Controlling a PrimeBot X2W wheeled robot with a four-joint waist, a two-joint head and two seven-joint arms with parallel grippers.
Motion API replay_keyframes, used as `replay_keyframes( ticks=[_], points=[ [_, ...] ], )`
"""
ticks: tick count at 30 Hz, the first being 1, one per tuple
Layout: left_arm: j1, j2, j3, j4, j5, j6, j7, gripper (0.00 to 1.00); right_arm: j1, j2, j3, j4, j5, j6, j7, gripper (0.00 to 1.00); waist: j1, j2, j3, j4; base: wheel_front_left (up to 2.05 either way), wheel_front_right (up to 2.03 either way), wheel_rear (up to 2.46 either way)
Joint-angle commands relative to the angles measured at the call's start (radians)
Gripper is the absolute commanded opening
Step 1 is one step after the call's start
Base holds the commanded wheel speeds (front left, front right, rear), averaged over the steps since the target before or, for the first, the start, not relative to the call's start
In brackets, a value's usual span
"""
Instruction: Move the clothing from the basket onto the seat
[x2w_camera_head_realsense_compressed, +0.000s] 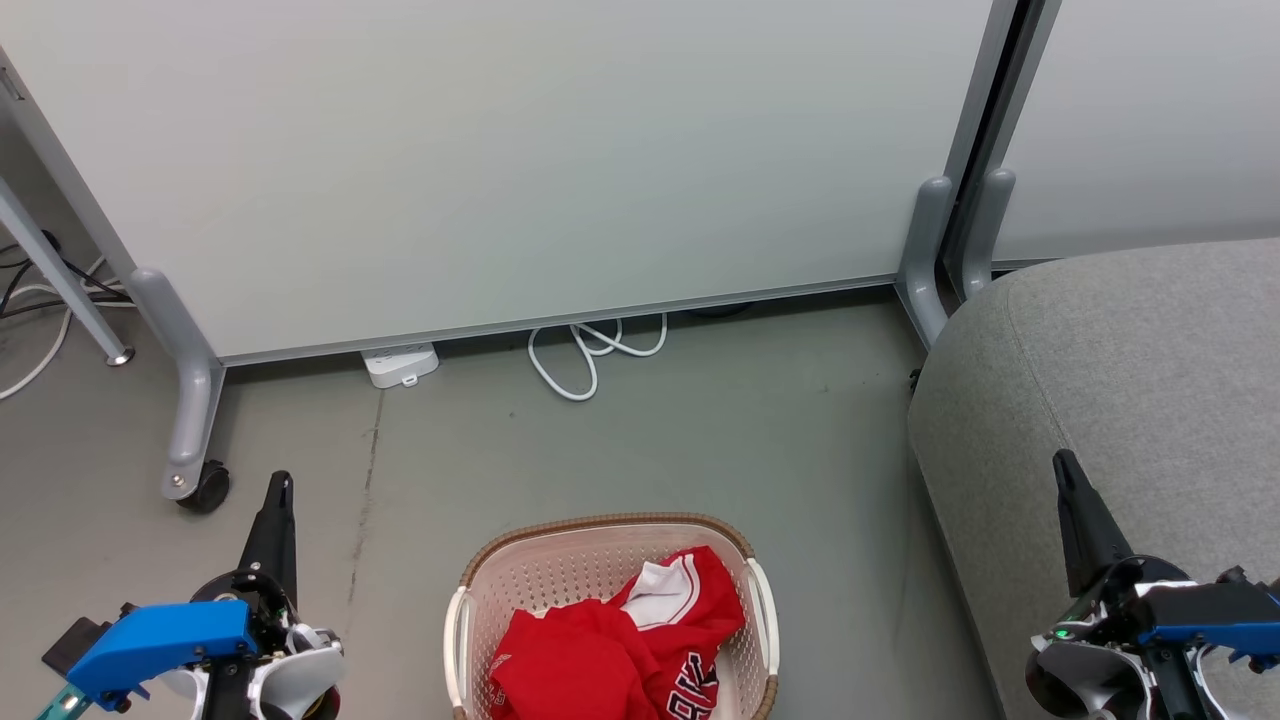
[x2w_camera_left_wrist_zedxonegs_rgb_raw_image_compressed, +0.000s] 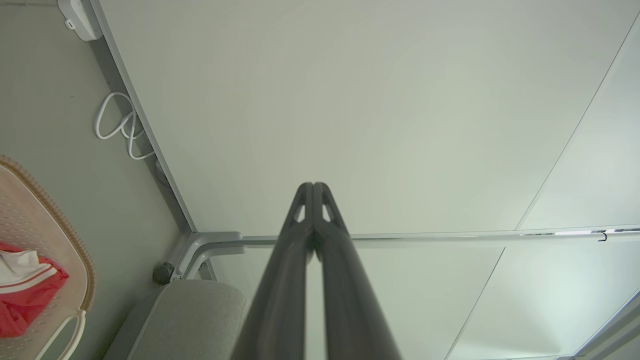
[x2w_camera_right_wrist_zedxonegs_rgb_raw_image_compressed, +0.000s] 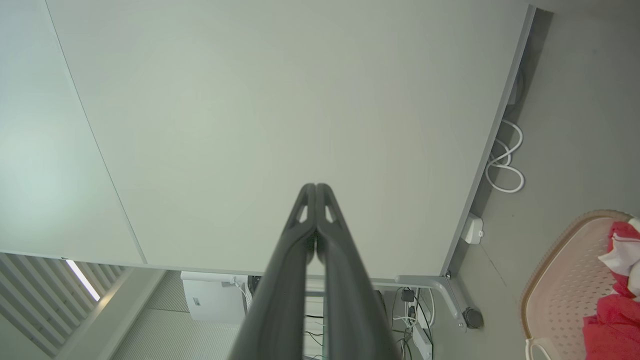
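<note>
Red clothing (x2w_camera_head_realsense_compressed: 620, 650) with white trim lies bunched in the cream basket (x2w_camera_head_realsense_compressed: 520, 580) on the floor at the bottom centre of the head view. The grey seat (x2w_camera_head_realsense_compressed: 1130, 360) stands to the right of it. My left gripper (x2w_camera_head_realsense_compressed: 280, 485) is shut, fingers together, left of the basket and above the floor. My right gripper (x2w_camera_head_realsense_compressed: 1065, 465) is shut too, over the seat's front edge. In the left wrist view the shut gripper (x2w_camera_left_wrist_zedxonegs_rgb_raw_image_compressed: 313, 186) points at a white panel, with the basket (x2w_camera_left_wrist_zedxonegs_rgb_raw_image_compressed: 55, 215) and clothing (x2w_camera_left_wrist_zedxonegs_rgb_raw_image_compressed: 25, 295) at the left edge. The right wrist view shows its gripper (x2w_camera_right_wrist_zedxonegs_rgb_raw_image_compressed: 316, 187) shut, the basket (x2w_camera_right_wrist_zedxonegs_rgb_raw_image_compressed: 560, 280) at lower right.
A white partition (x2w_camera_head_realsense_compressed: 520, 160) on grey castor legs (x2w_camera_head_realsense_compressed: 195, 400) stands behind the basket. A power strip (x2w_camera_head_realsense_compressed: 400, 363) and a looped white cable (x2w_camera_head_realsense_compressed: 590, 355) lie at its foot. Bare grey floor (x2w_camera_head_realsense_compressed: 700, 440) lies between partition, basket and seat.
</note>
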Motion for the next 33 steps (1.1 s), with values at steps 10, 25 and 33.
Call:
replay_keyframes(
  ticks=[10,25,33],
  points=[
    [-0.011,-0.001,0.001,-0.004,-0.002,-0.004,0.004,0.00,0.003,-0.006,-0.001,0.001,0.002,0.001,0.002,0.00,0.0000,0.0000,0.000,0.000,0.00,0.00,0.00],
    [-0.011,-0.001,0.001,-0.004,-0.002,-0.004,0.003,0.00,0.003,-0.006,-0.001,0.001,0.002,0.001,0.002,0.00,0.0000,0.0000,0.000,0.000,0.00,0.00,0.00],
    [0.022,-0.003,-0.001,0.022,0.000,0.000,-0.001,1.00,0.019,0.006,0.002,0.023,0.000,-0.001,0.000,1.00,0.0000,0.0000,0.000,0.000,0.00,0.00,0.00]
  ],
)
